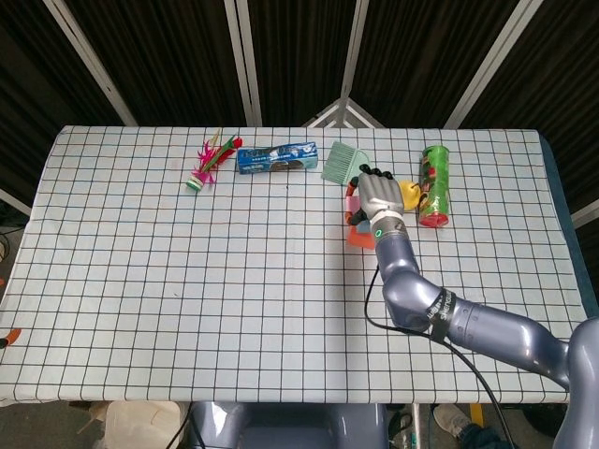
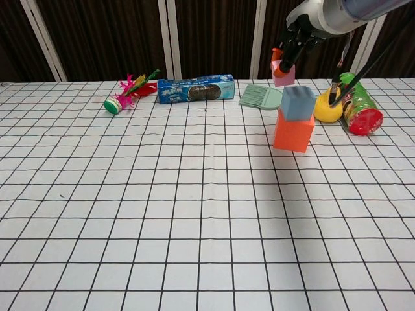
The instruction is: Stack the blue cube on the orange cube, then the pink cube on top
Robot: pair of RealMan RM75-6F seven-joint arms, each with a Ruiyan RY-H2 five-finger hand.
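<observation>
The right hand [image 2: 299,29] is pinching the small pink foam-like cube [image 2: 283,72] just above the light-blue cube [image 2: 297,102] resting on the orange cube [image 2: 293,133]; seemingly light and rigid, side faces suiting the grip. Left hand barely seen.

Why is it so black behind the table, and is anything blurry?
Chest view: dark curtains fill the background, while the checked tablecloth is evenly lit and sharp; the right hand looks slightly soft. Head view: the same dark surround, no glare on the cloth.
</observation>
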